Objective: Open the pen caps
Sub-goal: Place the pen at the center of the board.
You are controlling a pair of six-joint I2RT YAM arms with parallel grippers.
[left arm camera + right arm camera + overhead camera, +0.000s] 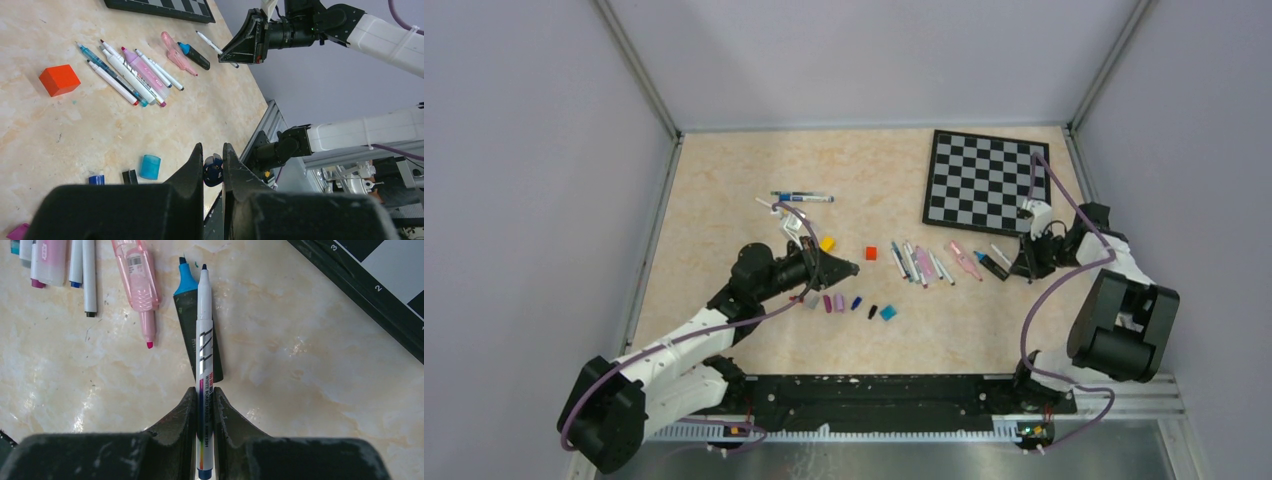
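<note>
Judging by its bare tip, the pulling-apart is taken as done: a white pen (204, 340) is clamped in the right gripper (204, 392), and a dark blue cap (212, 172) is pinched in the left gripper (213, 151). Next, the cap would be set among the loose caps (150, 166) just left of those fingers, and the pen by the other pens (137, 275) ahead-left. The left arm (684, 335) is stretched high over the table (724, 200); the right arm (1114, 270) is folded, wrist angled down.

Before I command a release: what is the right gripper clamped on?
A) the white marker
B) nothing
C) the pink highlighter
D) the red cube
A: the right wrist view shows the right gripper shut on the barrel of the white marker, whose bare tip points away, overlapping the black highlighter.
</note>
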